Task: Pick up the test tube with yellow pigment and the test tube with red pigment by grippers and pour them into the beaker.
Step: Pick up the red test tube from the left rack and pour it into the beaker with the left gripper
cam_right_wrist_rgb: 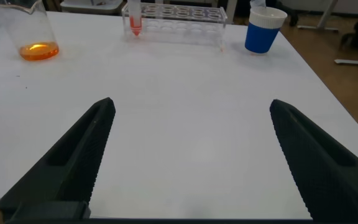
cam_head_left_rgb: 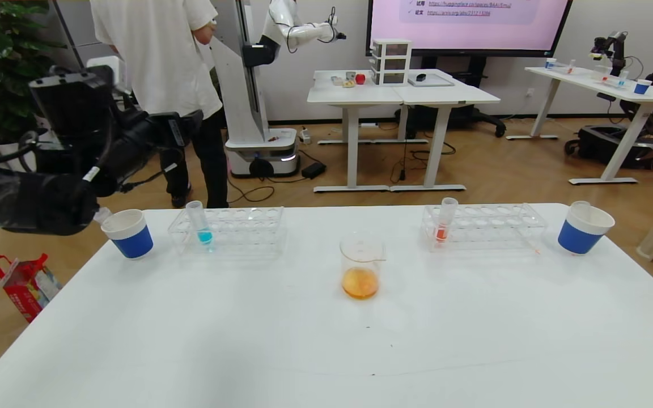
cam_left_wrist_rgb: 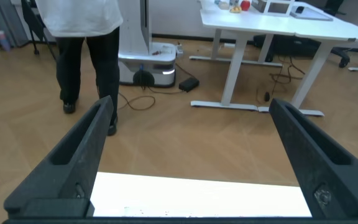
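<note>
The beaker (cam_head_left_rgb: 361,266) stands at the table's middle with orange liquid in its bottom; it also shows in the right wrist view (cam_right_wrist_rgb: 31,34). A test tube with red pigment (cam_head_left_rgb: 444,222) stands upright in the right rack (cam_head_left_rgb: 491,225), also in the right wrist view (cam_right_wrist_rgb: 134,18). No tube with yellow liquid shows. My left gripper (cam_left_wrist_rgb: 188,109) is open and empty, raised over the table's far left edge; its arm (cam_head_left_rgb: 49,187) is beside the left cup. My right gripper (cam_right_wrist_rgb: 191,102) is open and empty over the near right of the table, out of the head view.
A blue-and-white cup (cam_head_left_rgb: 128,232) with a clear tube end (cam_head_left_rgb: 101,214) at its rim stands far left. The left rack (cam_head_left_rgb: 236,226) holds a blue-liquid tube (cam_head_left_rgb: 200,224). Another cup (cam_head_left_rgb: 583,228) stands far right. A person (cam_head_left_rgb: 162,68) stands behind the table.
</note>
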Action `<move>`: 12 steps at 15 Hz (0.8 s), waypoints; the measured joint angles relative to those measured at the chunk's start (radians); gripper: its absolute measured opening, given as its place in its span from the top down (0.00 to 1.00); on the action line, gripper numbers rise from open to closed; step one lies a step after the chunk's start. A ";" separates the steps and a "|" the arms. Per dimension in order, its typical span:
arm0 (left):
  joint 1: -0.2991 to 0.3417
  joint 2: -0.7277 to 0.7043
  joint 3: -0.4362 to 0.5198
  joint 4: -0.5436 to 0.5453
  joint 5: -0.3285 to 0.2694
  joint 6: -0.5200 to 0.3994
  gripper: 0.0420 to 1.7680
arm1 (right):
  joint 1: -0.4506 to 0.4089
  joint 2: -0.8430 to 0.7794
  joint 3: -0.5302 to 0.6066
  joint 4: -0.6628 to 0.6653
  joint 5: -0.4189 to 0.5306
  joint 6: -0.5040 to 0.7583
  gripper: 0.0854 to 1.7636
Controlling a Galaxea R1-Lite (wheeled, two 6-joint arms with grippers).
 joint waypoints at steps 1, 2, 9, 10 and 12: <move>-0.006 -0.053 0.023 0.005 0.000 0.026 0.01 | 0.000 0.000 0.000 0.000 0.000 0.000 0.02; -0.008 -0.109 0.050 0.009 0.000 0.053 0.01 | -0.001 0.000 0.000 0.000 0.000 0.000 0.02; -0.003 -0.649 0.232 0.367 -0.003 0.120 0.01 | 0.000 0.000 0.000 0.000 0.000 0.000 0.02; -0.003 -0.736 0.243 0.458 -0.002 0.122 0.01 | -0.001 0.000 0.000 0.000 0.000 0.000 0.02; 0.001 -0.922 0.254 0.699 0.001 0.124 0.01 | -0.001 0.000 0.000 0.000 0.000 0.000 0.02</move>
